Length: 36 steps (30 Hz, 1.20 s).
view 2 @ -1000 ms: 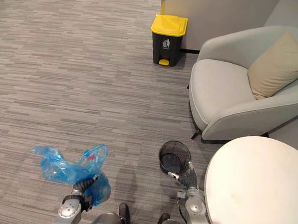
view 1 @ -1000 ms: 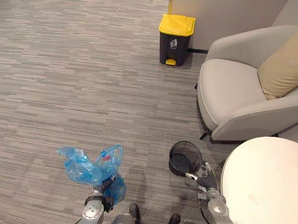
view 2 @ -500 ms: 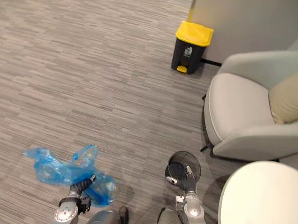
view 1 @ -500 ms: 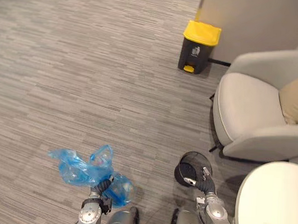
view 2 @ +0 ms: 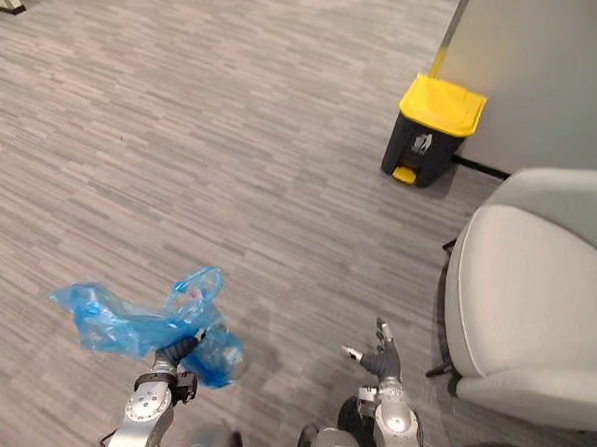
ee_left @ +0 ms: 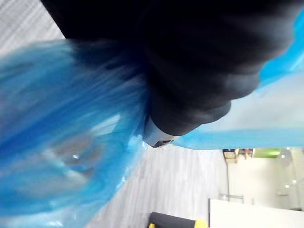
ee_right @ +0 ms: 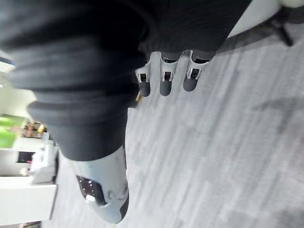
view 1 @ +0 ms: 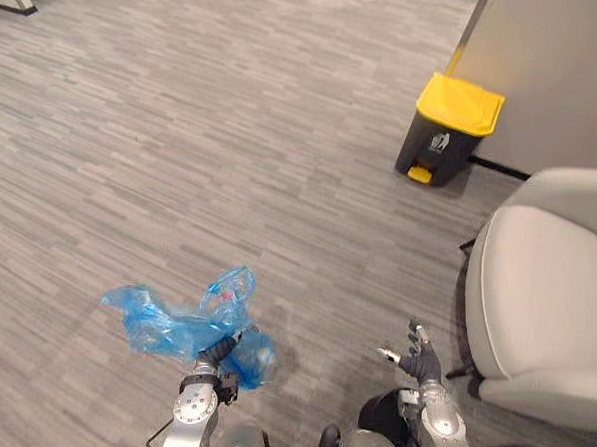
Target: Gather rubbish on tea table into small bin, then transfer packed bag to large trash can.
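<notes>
I'm carrying the blue bag (view 1: pixel 168 327) in my clenched left hand (view 1: pixel 212 359), right hand (view 1: pixel 421 365) slack and empty; next, reaching the upper-right trash can (view 1: pixel 452 126).

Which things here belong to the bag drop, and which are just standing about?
For the job:
- blue bag, bunched in the left hand
- yellow-lidded trash can, lid shut
- right hand, open and empty

Just there:
- grey armchair
- carpet floor
</notes>
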### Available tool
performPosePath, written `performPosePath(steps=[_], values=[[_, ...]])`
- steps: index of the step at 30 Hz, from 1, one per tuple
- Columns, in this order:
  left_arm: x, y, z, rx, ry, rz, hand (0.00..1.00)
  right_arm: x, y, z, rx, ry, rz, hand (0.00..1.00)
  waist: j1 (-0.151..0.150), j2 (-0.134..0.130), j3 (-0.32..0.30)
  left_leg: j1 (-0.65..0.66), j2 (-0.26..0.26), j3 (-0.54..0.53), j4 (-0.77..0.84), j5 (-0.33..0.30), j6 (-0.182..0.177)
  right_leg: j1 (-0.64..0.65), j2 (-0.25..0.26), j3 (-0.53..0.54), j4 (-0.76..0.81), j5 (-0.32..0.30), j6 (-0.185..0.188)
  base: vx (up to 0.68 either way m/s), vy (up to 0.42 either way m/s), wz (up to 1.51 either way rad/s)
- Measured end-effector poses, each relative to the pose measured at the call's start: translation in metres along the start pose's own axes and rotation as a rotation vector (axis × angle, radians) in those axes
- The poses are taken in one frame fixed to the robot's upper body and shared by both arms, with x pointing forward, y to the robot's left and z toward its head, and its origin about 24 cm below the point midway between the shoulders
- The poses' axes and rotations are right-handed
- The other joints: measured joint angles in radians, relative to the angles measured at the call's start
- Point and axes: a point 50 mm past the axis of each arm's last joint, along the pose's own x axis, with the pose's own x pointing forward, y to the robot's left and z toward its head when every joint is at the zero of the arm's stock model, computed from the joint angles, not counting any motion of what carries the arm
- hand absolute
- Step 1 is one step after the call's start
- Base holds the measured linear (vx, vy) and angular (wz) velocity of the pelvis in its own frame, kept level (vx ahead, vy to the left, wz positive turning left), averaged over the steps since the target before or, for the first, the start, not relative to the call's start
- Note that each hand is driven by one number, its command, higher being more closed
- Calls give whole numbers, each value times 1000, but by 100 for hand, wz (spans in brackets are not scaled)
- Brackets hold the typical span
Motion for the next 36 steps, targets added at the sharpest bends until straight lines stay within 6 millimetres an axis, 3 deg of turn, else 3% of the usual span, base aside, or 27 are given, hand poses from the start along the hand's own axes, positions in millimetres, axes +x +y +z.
performPosePath(steps=[2,3,4,5,6,7,8,11,12,14,15,17,18,19,20,21,22,23,24,25,28,30,31,33,34,35,36], values=[[0,-1,1,-3,-5,-8,100,3,0,3,19,-8,-5,0,30,-4,3,-97,13,3,-70,-40,41,18,-18,57,-15,-2,3,293,173,-73],[0,-1,1,-2,-4,-12,100,6,4,7,32,-20,0,0,45,-7,7,-140,8,-21,-185,-40,41,25,-39,85,-13,-14,22,293,273,-72],[0,-2,3,-8,-10,-14,100,6,4,7,41,-23,-3,0,46,-9,8,-157,-10,-64,-322,-23,22,30,-61,109,-2,-48,64,305,306,-84],[-1,-6,3,-25,-13,-15,100,5,0,8,31,-30,-11,0,51,13,5,-130,-12,-130,-545,44,-24,30,-69,134,24,-100,125,312,358,-81],[-1,-10,1,-38,-2,-18,100,6,3,4,36,-8,-6,0,48,23,17,-110,-8,-127,-576,157,-49,46,-75,166,40,-159,174,235,311,-63],[2,-10,0,-25,9,-23,100,6,8,1,48,10,2,0,44,3,13,-104,-25,-108,-573,137,-61,39,-100,179,43,-160,169,349,399,-52],[3,-10,3,-22,3,-26,100,3,12,-3,55,29,12,0,48,-23,-1,-103,-56,-93,-544,92,-39,27,-131,216,48,-155,167,283,291,-43],[-2,-6,0,-16,13,-20,100,1,12,-5,53,40,11,0,48,-35,-9,-80,-61,-30,-465,-11,-10,22,-168,293,82,-152,172,321,263,-79],[-7,-2,-6,0,33,-14,100,1,12,-6,51,40,13,0,49,-40,-12,-38,-55,19,-461,-41,-4,-19,-181,328,177,-145,184,324,196,-97],[-10,2,-9,16,45,-14,100,1,13,-6,45,42,15,0,46,-44,-15,23,-55,70,-476,-64,17,-124,-200,337,406,-105,252,359,158,-84],[-9,5,-8,40,39,-19,100,0,14,-8,45,52,17,0,39,-49,-17,73,-56,105,-502,-81,25,-222,-213,327,597,-67,273,400,66,-48],[-6,10,-5,63,27,-18,100,0,16,-10,39,59,24,0,22,-47,-16,140,-55,119,-545,-91,28,-309,-210,269,729,-98,219,363,-24,-33],[-5,11,-4,67,25,-18,100,1,17,-9,28,56,30,0,17,-36,-9,206,-51,140,-600,-95,19,-379,-203,190,770,-129,165,392,-78,-39],[-5,10,-3,65,22,-19,100,2,17,-9,16,53,33,0,15,-32,-7,257,-40,159,-640,-95,7,-437,-192,125,764,-150,129,399,-95,-44],[-4,10,-2,64,18,-19,100,3,17,-9,11,56,36,0,13,-28,-7,278,-30,164,-657,-96,-5,-468,-184,87,742,-158,116,413,-126,-27],[0,11,0,69,9,-19,100,7,18,-10,3,64,41,0,3,-28,-7,319,-20,165,-697,-92,-13,-524,-159,15,623,-151,99,445,-166,-3],[3,16,-3,82,23,-10,100,9,18,-14,-11,86,47,0,-10,-35,-11,346,-22,159,-719,-85,-32,-531,-128,-17,447,-84,82,466,-181,12],[5,18,-6,91,37,-8,100,9,17,-19,-24,109,51,0,-17,-55,-21,368,-37,148,-733,-86,-52,-521,-105,-23,313,81,34,498,-149,15],[8,12,-12,79,75,-15,100,11,11,-24,-52,136,47,0,-29,-11,-12,385,-2,110,-745,-93,-62,-487,-74,-34,299,101,-8,476,-123,-21],[10,13,-13,83,83,-16,100,16,7,-22,-67,133,42,0,-22,9,-10,377,3,72,-750,-53,-49,-489,-48,-28,288,79,-21,533,-151,-29],[16,2,-5,59,59,-36,100,15,-5,-23,-82,138,13,0,-43,21,-5,388,3,20,-702,50,-91,-445,-60,-47,319,1,-16,440,-154,5],[15,-6,-6,32,63,-45,100,7,-5,-28,-78,149,15,0,-39,25,-1,355,26,-31,-513,124,-100,-342,-48,-62,274,-24,-14,383,-118,14],[10,-11,-9,7,71,-46,100,3,-3,-25,-68,126,17,0,-33,34,2,275,60,-64,-288,217,-116,-246,-29,-60,205,-27,-15,330,-64,-12],[6,-14,-8,-14,61,-56,100,2,1,-17,-45,85,16,0,-19,49,1,132,108,-68,-27,127,-101,-153,0,-53,133,-32,-17,309,0,-21],[5,-14,-6,-19,53,-56,100,3,3,-12,-31,66,16,0,-6,43,3,55,112,-57,18,73,-69,-116,4,-42,103,-37,-14,255,40,-20],[4,-13,-6,-19,52,-54,100,3,4,-11,-27,60,16,0,0,35,7,26,107,-47,15,59,-54,-101,4,-33,91,-42,-14,249,74,-38],[3,-11,-7,-16,53,-48,100,3,6,-11,-11,60,18,0,24,31,8,-21,102,-24,-37,36,-16,-73,2,-9,69,-47,-9,255,112,-47]])
